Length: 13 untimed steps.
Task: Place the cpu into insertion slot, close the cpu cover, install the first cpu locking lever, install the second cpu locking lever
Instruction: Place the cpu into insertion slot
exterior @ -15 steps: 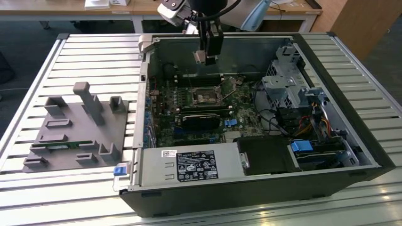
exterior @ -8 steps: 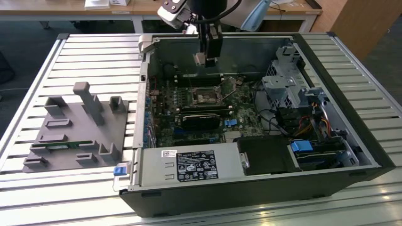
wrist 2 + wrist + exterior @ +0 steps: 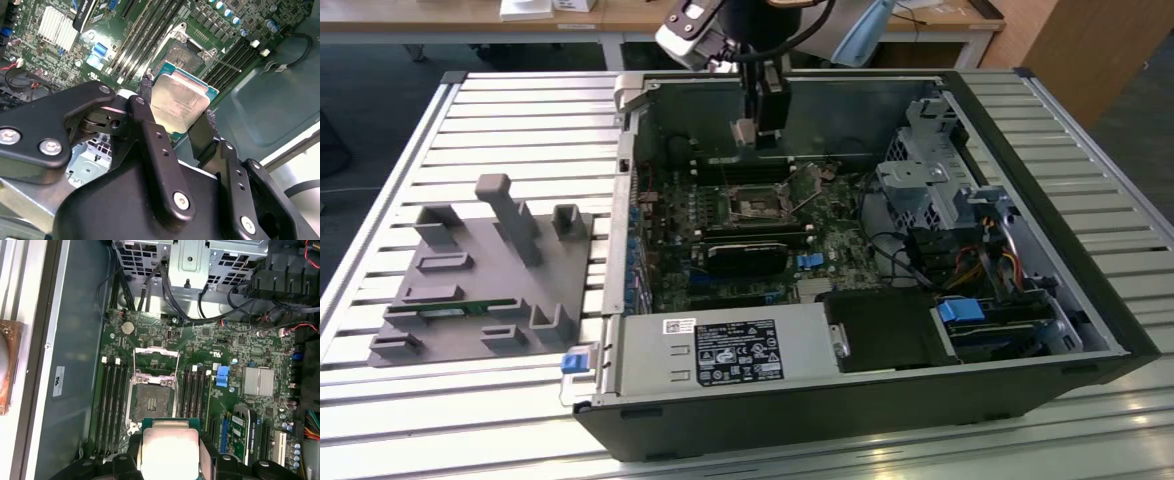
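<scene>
My gripper [image 3: 750, 132] hangs over the back of the open computer case, shut on the cpu [image 3: 744, 133]. In both wrist views the cpu [image 3: 180, 102] [image 3: 170, 447] is a pale silver square chip on a green edge, pinched between the black fingers [image 3: 145, 92]. The insertion slot [image 3: 152, 402] [image 3: 182, 52] [image 3: 758, 203] lies open on the green motherboard, dark centre bare, a short way from the chip. The cpu cover [image 3: 156, 354] is a thin silver frame swung up from the slot's edge. I can make out the locking levers clearly.
The case [image 3: 1067, 300] lies on a slatted table, with a grey fixture block [image 3: 480, 270] at the exterior view's left. Inside are a power supply [image 3: 720, 350], a drive cage [image 3: 927, 170], cables [image 3: 987, 260], a long black card [image 3: 747, 250] and memory slots [image 3: 112, 395] flanking the socket.
</scene>
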Each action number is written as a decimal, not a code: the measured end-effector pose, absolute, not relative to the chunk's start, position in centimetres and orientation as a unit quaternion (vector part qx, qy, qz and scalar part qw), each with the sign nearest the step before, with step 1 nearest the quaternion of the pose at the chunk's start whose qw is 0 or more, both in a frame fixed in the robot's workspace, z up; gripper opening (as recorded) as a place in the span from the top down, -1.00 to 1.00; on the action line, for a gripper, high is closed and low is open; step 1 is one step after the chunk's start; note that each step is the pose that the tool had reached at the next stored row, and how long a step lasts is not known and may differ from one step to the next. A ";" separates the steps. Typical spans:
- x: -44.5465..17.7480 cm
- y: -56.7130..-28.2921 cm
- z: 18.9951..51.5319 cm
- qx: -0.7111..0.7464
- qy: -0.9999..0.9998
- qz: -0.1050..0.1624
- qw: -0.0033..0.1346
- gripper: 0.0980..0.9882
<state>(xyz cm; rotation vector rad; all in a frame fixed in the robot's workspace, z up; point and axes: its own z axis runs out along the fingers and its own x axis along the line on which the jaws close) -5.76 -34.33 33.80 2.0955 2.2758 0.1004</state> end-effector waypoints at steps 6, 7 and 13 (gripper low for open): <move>-5.8 -34.3 33.5 0.680 0.732 0.032 0.023 0.00; -5.8 -34.3 33.4 0.680 0.732 0.032 0.023 0.00; -5.8 -34.3 33.2 0.681 0.732 0.032 0.023 0.00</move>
